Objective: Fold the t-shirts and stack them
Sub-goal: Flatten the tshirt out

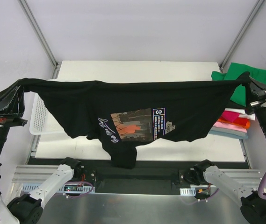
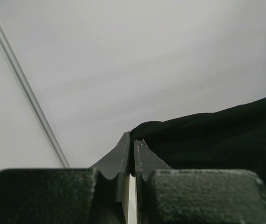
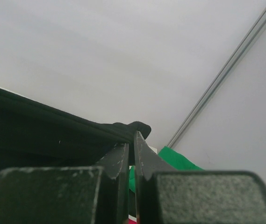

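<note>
Left arm: lower link runs from the base out to the left, forearm rises along the left edge. The left gripper sits high and far out to the left, fingers pressed together on one end of the black t-shirt. Right arm: mirrored pose. The right gripper sits high at the far right, jaws likewise closed to a thin slit, pinching the opposite end.
</note>
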Robot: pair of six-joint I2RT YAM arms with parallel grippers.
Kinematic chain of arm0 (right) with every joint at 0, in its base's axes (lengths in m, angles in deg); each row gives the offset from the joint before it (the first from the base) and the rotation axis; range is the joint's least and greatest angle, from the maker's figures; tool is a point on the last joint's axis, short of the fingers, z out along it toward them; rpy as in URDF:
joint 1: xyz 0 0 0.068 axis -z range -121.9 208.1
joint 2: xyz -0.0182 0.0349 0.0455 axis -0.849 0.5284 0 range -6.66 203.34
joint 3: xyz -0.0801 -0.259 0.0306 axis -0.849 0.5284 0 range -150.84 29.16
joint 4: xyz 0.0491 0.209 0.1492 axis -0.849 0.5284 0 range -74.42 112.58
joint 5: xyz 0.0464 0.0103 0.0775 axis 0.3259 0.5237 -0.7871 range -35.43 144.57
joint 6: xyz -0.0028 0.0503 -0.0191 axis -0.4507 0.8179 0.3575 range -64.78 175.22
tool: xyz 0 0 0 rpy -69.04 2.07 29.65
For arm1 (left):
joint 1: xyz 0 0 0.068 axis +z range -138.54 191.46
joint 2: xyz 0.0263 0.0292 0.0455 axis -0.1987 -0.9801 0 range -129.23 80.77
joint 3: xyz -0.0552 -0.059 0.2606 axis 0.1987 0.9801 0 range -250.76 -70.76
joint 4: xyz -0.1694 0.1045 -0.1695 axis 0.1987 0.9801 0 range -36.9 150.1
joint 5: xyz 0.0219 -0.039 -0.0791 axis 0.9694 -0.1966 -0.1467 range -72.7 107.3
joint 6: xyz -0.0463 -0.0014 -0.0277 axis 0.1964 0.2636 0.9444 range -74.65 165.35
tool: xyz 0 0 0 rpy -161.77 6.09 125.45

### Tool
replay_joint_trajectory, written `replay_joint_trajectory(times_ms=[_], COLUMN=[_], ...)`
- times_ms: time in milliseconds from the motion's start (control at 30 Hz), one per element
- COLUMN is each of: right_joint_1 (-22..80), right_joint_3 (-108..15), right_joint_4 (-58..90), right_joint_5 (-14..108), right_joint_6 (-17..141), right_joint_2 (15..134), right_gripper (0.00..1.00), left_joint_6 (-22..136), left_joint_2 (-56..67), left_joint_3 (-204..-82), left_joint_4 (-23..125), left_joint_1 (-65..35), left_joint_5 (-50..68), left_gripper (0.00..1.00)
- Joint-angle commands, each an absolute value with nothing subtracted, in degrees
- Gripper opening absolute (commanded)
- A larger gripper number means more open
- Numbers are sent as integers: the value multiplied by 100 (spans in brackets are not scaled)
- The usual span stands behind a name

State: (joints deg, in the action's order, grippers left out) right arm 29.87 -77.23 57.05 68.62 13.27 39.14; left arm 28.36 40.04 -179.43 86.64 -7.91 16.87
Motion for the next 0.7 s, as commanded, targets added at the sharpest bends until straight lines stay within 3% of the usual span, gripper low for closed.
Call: replay_joint_trajectory(times_ms=[0, 400, 667], right_joint_1=[3094, 3094, 3086], right_joint_3=[-7736, -6517, -5882], right_joint_4=[5417, 5162, 4863], right_joint_5=[7224, 7241, 7338], right_joint_6=[1374, 1286, 1207], right_joint_2=[3825, 4001, 4273], right_gripper=[1, 1, 1], left_joint_6=[2787, 2427, 1952], left_joint_2=[4043, 3534, 3025], left_joint_3=[-18116, -16640, -15568], left_joint_4=[8430, 8018, 6947], left_joint_1=[-700, -717, -743], left_joint_5=[1835, 1817, 2239], left_gripper=[0, 0, 0])
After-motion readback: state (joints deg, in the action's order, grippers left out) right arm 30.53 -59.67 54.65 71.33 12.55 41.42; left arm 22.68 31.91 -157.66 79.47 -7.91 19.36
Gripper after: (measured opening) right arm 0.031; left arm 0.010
